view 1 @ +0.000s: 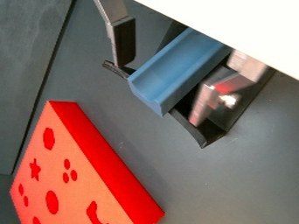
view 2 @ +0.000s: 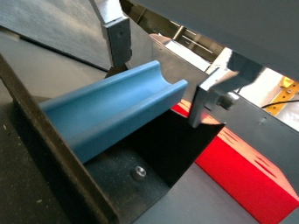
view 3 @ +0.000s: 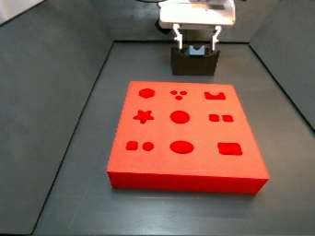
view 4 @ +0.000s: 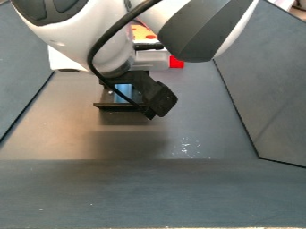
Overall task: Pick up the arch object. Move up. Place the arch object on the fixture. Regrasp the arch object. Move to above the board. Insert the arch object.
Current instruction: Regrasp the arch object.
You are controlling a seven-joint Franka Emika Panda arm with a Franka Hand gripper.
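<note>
— Between our gripper's (view 2: pixel 163 63) spread fingers, what do we see?
— Our arch (view 2: pixel 111 109), ungrasped, lying in the fixture (view 1: pixel 211 131), long axis crosswise to the fingers. Board (view 3: pixel 185 134) lies toward six o'clock in a side view.

Two close wrist views beside the claw (view 2: pixel 163 83), opposite elevated side views, all sharing the fixture (view 3: pixel 193 64)

Count at the fixture: one of each.
We log one arch object (view 1: pixel 176 70), one fixture (view 3: pixel 194 63), one board (view 3: pixel 185 138), and one claw (view 3: pixel 197 41) over the fixture; the board carries thirteen cutouts.
</note>
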